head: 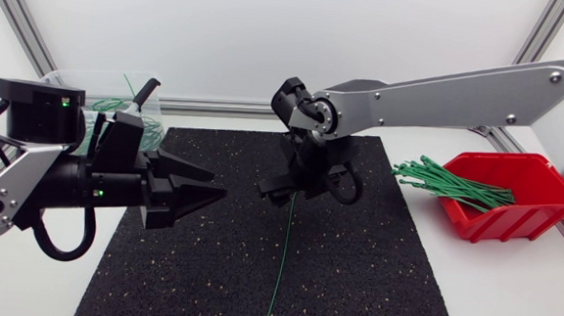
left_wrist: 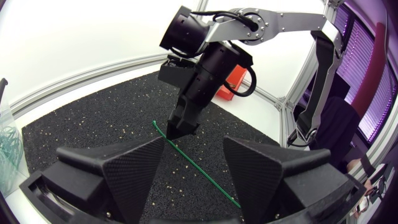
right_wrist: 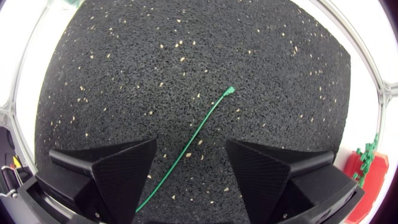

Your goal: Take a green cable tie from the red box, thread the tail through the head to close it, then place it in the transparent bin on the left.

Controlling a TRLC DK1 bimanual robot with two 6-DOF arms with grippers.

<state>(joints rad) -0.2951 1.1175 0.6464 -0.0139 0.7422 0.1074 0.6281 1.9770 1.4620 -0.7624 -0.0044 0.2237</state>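
Since the fingers of the right pincer point(right_wrist: 191, 143) stand wide apart and touch nothing, it is open and empty. A single green cable tie point(right_wrist: 202, 124) lies flat on the black mat point(head: 373, 271) beneath it. The tie runs lengthwise through the gap, with its small square head point(right_wrist: 230, 91) ahead of the fingertips. The left pincer point(left_wrist: 194, 139) is likewise open and empty. It hovers low over the mat's left part, pointed at the right pincer, near it but apart.

Risks, as judged:
- **Missed grasp.** The tie is a thin, narrow, smooth plastic strip lying flush on a coarse, crumb-textured rubber mat with pale flecks. Broad wedge-shaped fingers closing on it may ride over it, push it sideways, or dig into the mat without getting under the strip.
- **Loose tail.** If the tie is gripped at mid-length, the long springy tail would droop or swing, which makes the small head opening a hard target for threading.
- **Covered slot.** A grip too close to the head would cover the slot.
- **Contact between pincers.** With the two so near each other, a misjudged approach could bring them together.

Other items:
- **Red box** point(head: 528, 217). It is rigid moulded plastic with an open sloping front and sits at the right of the table point(head: 509, 299). It holds a loose bundle of green ties point(head: 447, 183) jutting over its rim.
- **Transparent bin** point(head: 71, 77). It has thin clear walls, stands at the far left, and has green ties inside.
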